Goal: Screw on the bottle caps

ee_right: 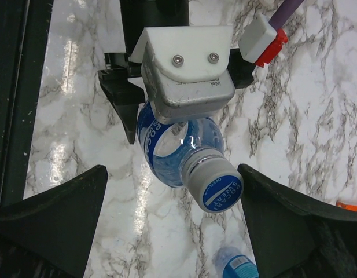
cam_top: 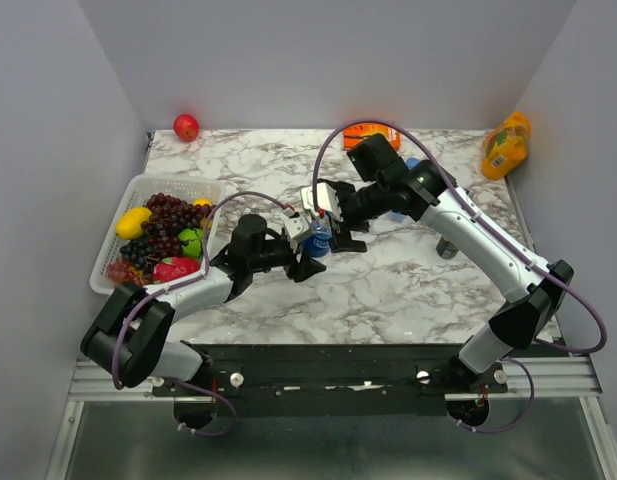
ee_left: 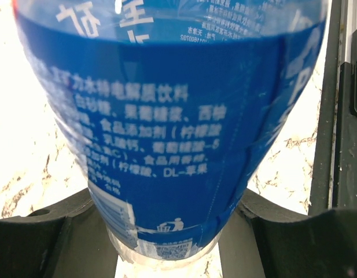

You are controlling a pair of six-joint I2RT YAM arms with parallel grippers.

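Right wrist view: left fingers (ee_left: 45,243) hold the bottle (ee_right: 166,152), and the open right fingers (ee_right: 51,220) should pinch the cap (ee_right: 217,186) straight, then turn.

Clamped bottle (ee_left: 166,127) cropped at top in left wrist view, second bottle (ee_right: 237,267) cut off at lower edge in right wrist view

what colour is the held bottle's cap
The small round plastic cap is blue on top with white lettering; right wrist view shows it best.
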